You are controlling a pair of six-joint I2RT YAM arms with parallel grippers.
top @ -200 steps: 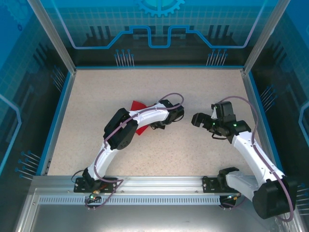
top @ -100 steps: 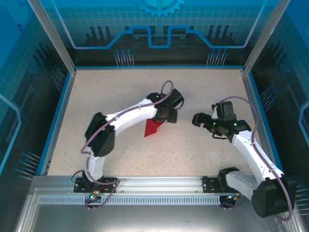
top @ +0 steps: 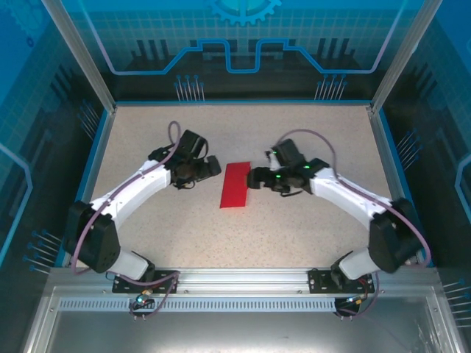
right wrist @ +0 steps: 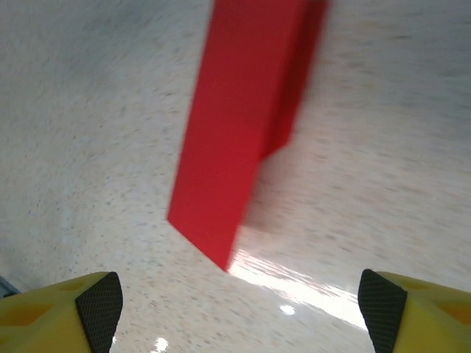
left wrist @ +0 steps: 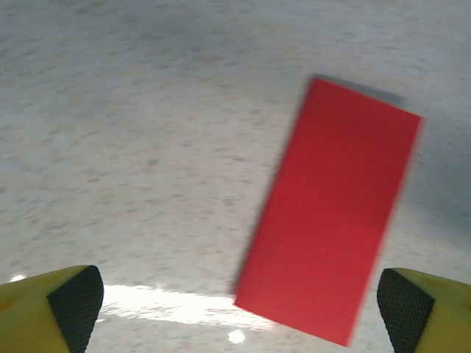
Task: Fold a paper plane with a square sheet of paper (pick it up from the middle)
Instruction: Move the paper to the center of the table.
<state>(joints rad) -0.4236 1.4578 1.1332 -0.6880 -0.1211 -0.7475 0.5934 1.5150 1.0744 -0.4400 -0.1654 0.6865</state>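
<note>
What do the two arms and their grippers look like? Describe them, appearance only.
Both the left arm and right arm have white shells with black joints and a mauve cable looping alongside. Small green lights glow behind the right gripper. It and the left gripper have yellow fingers with black textured pads.

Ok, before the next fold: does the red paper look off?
Slightly: the square sheet of paper, folded to a narrow rectangle, seems not flat; its top layer lifts off the lower one in the right wrist view.
</note>
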